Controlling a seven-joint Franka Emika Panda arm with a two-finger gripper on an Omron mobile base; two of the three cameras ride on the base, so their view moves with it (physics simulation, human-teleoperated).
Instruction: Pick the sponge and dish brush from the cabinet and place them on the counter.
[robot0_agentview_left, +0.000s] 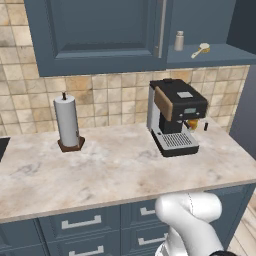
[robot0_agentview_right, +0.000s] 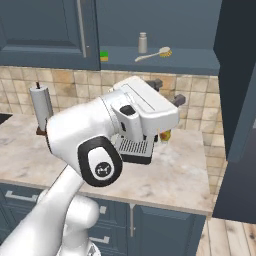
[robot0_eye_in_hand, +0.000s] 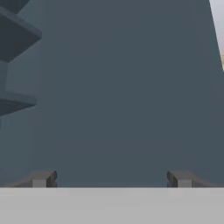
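The cabinet (robot0_agentview_right: 45, 30) has its right side open, baring a shelf. In the right base view the green sponge (robot0_agentview_right: 104, 55) lies at the shelf's left end, and the dish brush (robot0_agentview_right: 155, 54) lies further right with its tan head to the right. From the left, the dish brush (robot0_agentview_left: 201, 50) shows on the same shelf of the cabinet (robot0_agentview_left: 100, 30). My gripper (robot0_agentview_right: 167, 92) hangs open in front of the coffee machine, below the shelf and apart from both things. In the hand view the gripper (robot0_eye_in_hand: 111, 179) is open and empty, facing a flat dark blue panel. The counter (robot0_agentview_left: 115, 165) lies beneath.
A grey shaker (robot0_agentview_left: 178, 41) stands on the shelf left of the brush. A black coffee machine (robot0_agentview_left: 175, 117) sits at the counter's back right, a paper towel roll (robot0_agentview_left: 67, 122) at the back left. A dark panel (robot0_agentview_right: 235, 100) rises on the right.
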